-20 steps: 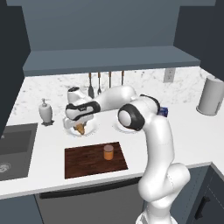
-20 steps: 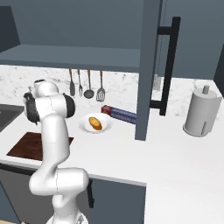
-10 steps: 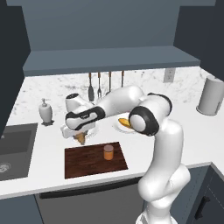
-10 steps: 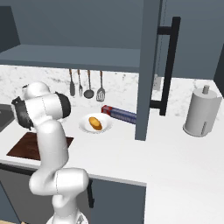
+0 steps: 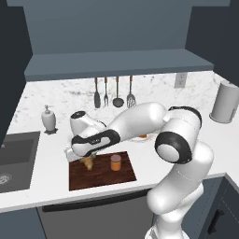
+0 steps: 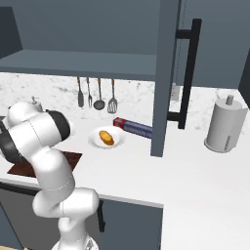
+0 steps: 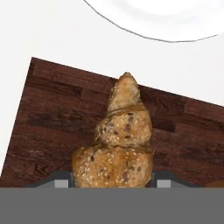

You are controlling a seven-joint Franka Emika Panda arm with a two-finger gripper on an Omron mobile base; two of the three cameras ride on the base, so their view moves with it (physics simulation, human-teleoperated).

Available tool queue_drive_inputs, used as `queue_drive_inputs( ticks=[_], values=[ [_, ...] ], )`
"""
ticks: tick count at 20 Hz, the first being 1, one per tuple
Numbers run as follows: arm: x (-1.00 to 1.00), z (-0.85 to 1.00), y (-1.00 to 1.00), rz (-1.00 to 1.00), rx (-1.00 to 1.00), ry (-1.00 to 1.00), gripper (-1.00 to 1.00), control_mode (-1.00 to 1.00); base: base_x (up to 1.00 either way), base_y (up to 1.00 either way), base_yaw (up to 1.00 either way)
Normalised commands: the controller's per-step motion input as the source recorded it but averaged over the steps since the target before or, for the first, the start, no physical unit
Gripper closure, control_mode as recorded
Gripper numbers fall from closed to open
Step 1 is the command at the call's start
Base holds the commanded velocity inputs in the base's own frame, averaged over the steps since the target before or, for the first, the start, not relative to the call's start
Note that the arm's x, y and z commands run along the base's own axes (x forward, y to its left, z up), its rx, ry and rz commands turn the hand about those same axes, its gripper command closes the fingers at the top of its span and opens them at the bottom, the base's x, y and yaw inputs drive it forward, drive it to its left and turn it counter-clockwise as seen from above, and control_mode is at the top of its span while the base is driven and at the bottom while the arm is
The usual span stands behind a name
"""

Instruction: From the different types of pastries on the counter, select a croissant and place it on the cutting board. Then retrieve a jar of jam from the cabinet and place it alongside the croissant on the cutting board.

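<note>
The gripper [image 5: 87,161] hung over the far-left part of the cutting board [image 5: 100,173], its fingers clamped on the croissant [image 7: 117,144], which filled the space between them. In the hand view the board's left edge ran just to the left of the fingers, with bare white counter [image 7: 48,35] beyond it, and dark wood stretched well away to the right. Ahead of the fingertips the board's far edge lay close, and past it curved the rim of a white plate [image 7: 153,19].

In the left base view the jar of jam [image 5: 115,162] stood upright on the board just to the right of the gripper, apart from the croissant, leaving open wood in front of both. A soap dispenser [image 5: 48,118] stood well off behind the hand, near the sink [image 5: 14,156].

The croissant's long axis ran straight away from the fingers, broad seeded end gripped, narrow tip pointing toward the plate. Whether it touched the board I could not tell.
</note>
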Motion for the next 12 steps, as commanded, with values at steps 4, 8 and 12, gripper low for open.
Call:
queue_drive_inputs(
  ticks=[4,8,12],
  values=[
    [-0.21,-0.03,0.00,-0.07,0.00,0.01,1.00,-1.00,0.00,0.00,0.00],
    [-0.01,-0.01,0.00,-0.04,0.00,0.01,1.00,-1.00,0.00,0.00,0.00],
    [0.00,-0.01,0.00,0.00,0.00,0.01,1.00,-1.00,0.00,0.00,0.00]
  ],
)
